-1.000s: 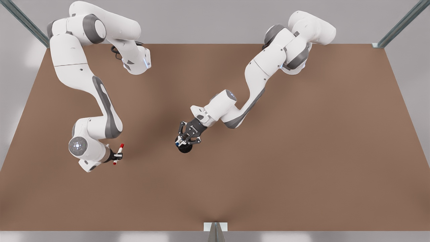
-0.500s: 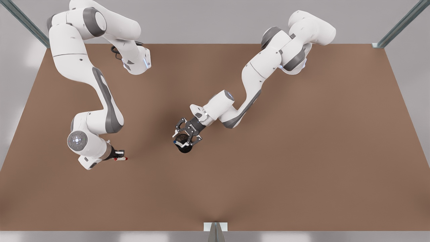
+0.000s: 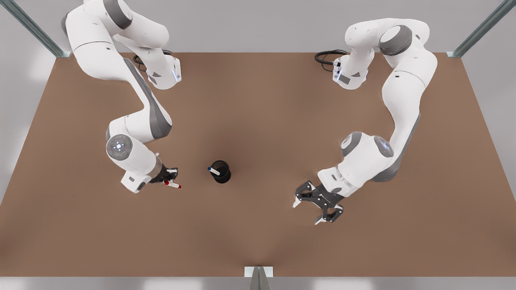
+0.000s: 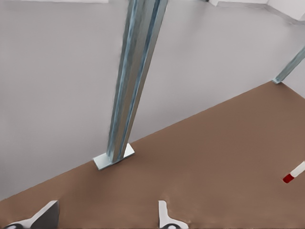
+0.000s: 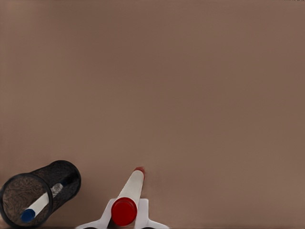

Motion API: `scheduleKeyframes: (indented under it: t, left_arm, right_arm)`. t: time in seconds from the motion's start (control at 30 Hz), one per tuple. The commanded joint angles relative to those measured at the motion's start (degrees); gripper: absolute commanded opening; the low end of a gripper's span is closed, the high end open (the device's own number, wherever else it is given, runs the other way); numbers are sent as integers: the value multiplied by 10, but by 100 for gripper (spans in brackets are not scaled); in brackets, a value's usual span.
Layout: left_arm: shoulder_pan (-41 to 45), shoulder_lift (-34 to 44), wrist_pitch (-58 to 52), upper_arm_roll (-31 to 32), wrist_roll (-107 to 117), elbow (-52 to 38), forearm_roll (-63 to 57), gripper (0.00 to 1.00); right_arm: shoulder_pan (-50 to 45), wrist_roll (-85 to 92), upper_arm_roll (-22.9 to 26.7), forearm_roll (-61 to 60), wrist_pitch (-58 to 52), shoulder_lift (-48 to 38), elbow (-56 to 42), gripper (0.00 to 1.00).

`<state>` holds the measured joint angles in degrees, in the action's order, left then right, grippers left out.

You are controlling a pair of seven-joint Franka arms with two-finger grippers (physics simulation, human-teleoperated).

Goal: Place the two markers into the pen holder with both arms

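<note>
red marker point(image 5: 127, 196) pinched by right gripper point(image 3: 168, 177); left gripper point(image 3: 318, 206) spread, empty.

Even, soft overhead light; faint blurred shadows under the arms on the table point(image 3: 258, 100).

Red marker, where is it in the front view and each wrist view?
Front view: red marker in the right gripper, on the front view's left of the pen holder.
Left wrist view: red marker, far off.
Right wrist view: red marker, beside the pen holder, the shared landmark.
</note>
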<state>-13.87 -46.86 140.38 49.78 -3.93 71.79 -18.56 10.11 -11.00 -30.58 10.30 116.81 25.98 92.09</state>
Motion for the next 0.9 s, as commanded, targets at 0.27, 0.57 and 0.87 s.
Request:
scheduleKeyframes:
  t: [0.27, 0.57, 0.87]
  left_arm:
    - [-146, 161, -491, -43, 219, -3, -11, 100]
    - [148, 311, -486, -464, 210, 71, 198, 100]
    - [144, 295, -483, -463, 207, 70, 198, 100]
  right_arm:
    - [-5, -148, -63, 8, -42, -1, -34, 21]
    - [-49, -213, -76, 10, -40, 1, -63, 21]
    - [-86, -257, -76, 9, -36, 6, -61, 21]
